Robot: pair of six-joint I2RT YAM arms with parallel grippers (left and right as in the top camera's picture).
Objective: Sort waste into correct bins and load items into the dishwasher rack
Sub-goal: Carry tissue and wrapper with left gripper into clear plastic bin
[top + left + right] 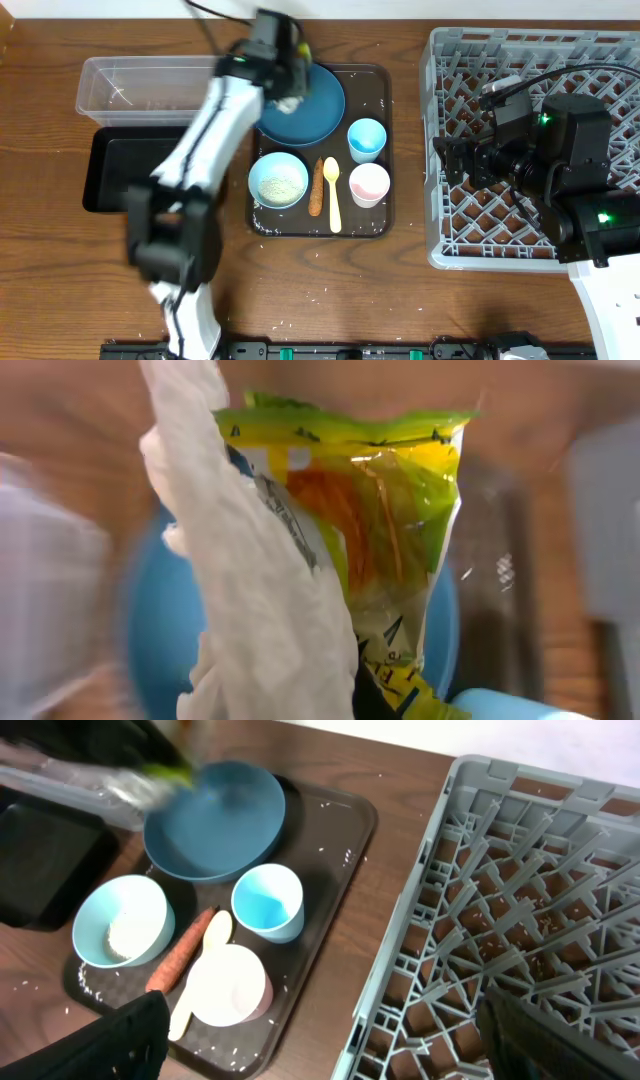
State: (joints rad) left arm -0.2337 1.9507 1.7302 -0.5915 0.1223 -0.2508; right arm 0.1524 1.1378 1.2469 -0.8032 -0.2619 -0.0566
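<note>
Left gripper: it hangs over the far-left edge of the dark blue plate. Its fingers are hidden behind its load. That load shows sharp against a smeared background in the wrist view, so I judge the gripper pinched tight on the crumpled white napkin, with the small yellow-green wrapper caught alongside.
Right gripper: the fingers are spread wide with nothing between them, and it hovers over the near-left part of the dishwasher rack.
Bins: the clear tub and the black tray lie side by side to the left. I can make out no waste in either.
Waste to be sorted: the brown sausage-like stick lies on the serving tray, touching the pale yellow spoon. Rice sits in the light-blue bowl, and loose grains dot the serving tray.
Dishes: the plate, the bowl, the small light-blue cup, the pink cup and the spoon are all on the serving tray.
Rack: it holds no dishes, only a few stray grains.
Progress: this looks like the very start. The first waste is lifted but not binned, and all the loading is left to do.
</note>
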